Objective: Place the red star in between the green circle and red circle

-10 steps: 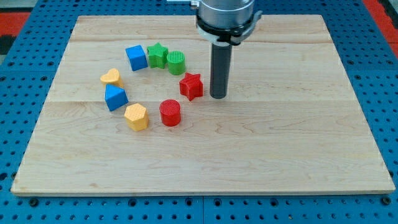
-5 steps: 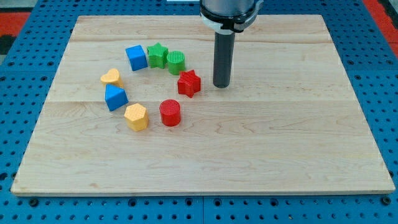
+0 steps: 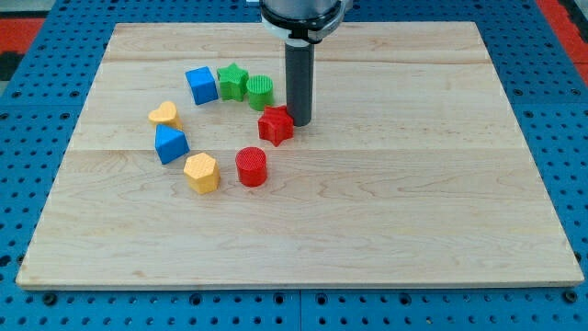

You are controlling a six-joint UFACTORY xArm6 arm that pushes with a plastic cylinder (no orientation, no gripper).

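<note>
The red star [image 3: 275, 126] lies on the wooden board [image 3: 413, 202], just below the green circle [image 3: 260, 92] and above and right of the red circle [image 3: 251, 167]. My tip [image 3: 300, 122] stands right against the star's upper right side, touching it or nearly so. The dark rod rises from there toward the view's top. The star sits closer to the green circle than to the red circle.
A green star [image 3: 232, 82] and a blue cube [image 3: 201, 85] lie left of the green circle. A yellow heart [image 3: 164, 114], a blue triangular block [image 3: 171, 144] and a yellow hexagon [image 3: 200, 172] curve down the left side toward the red circle.
My tip has moved left and slightly up, from clear of the star's right side to against it. The red star has shifted a little left and up toward the green circle.
</note>
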